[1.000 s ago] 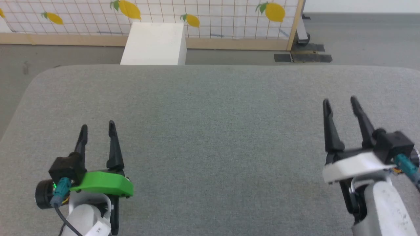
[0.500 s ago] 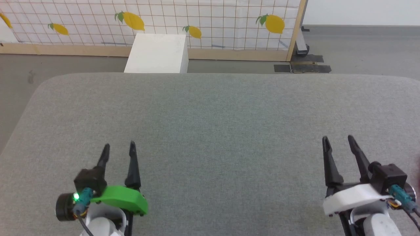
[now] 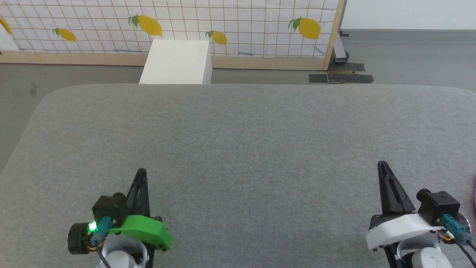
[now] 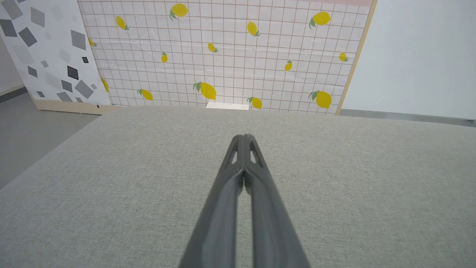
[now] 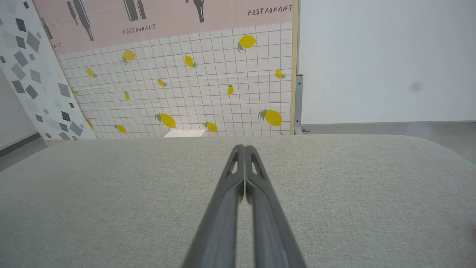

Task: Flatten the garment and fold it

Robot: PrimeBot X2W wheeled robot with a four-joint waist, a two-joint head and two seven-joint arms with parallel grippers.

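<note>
My left gripper rests low at the near left of the grey padded table, shut, with its two dark fingers pressed together and nothing between them. In the left wrist view the same gripper points across bare grey cloth. My right gripper sits at the near right, also shut and empty, and the right wrist view shows that gripper with its tips touching. A thin pink sliver touches the head view's right edge, too little to tell whether it is the garment.
A white box stands on the floor behind the table's far edge. Behind it runs a lemon-print grid panel with a wooden frame. Grey floor lies to the left and at the far right.
Both grippers have gone from open to shut. Both arms drew back toward the near edge, the right one farther. The head view also tilted a little.
</note>
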